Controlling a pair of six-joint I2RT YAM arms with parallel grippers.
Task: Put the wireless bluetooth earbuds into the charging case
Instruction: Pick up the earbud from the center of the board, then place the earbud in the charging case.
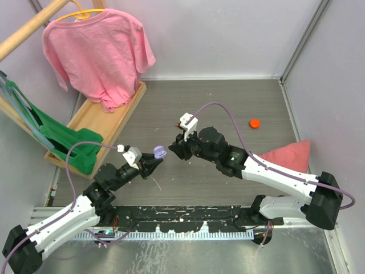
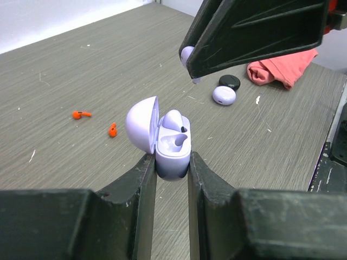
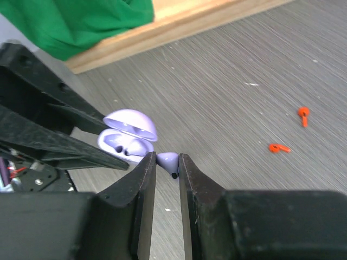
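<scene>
My left gripper [image 2: 172, 162] is shut on an open lilac charging case [image 2: 172, 149] and holds it above the table, lid tipped to the left. One lilac earbud [image 2: 173, 120] sits in the case; the slot beside it is empty. My right gripper [image 3: 167, 162] is shut on a second lilac earbud [image 3: 168, 161], just right of and slightly above the case [image 3: 126, 135]. In the top view the two grippers meet mid-table, left [image 1: 155, 160] and right [image 1: 174, 147], with the case [image 1: 159, 152] between them.
A small black puck [image 2: 229, 82] and a closed lilac disc [image 2: 224, 95] lie on the table beyond. Two red earbuds [image 2: 81, 114] [image 2: 112, 129] lie to the left. An orange disc [image 1: 254, 122] and a pink cloth [image 1: 288, 154] lie right; a wooden clothes rack [image 1: 97, 123] stands left.
</scene>
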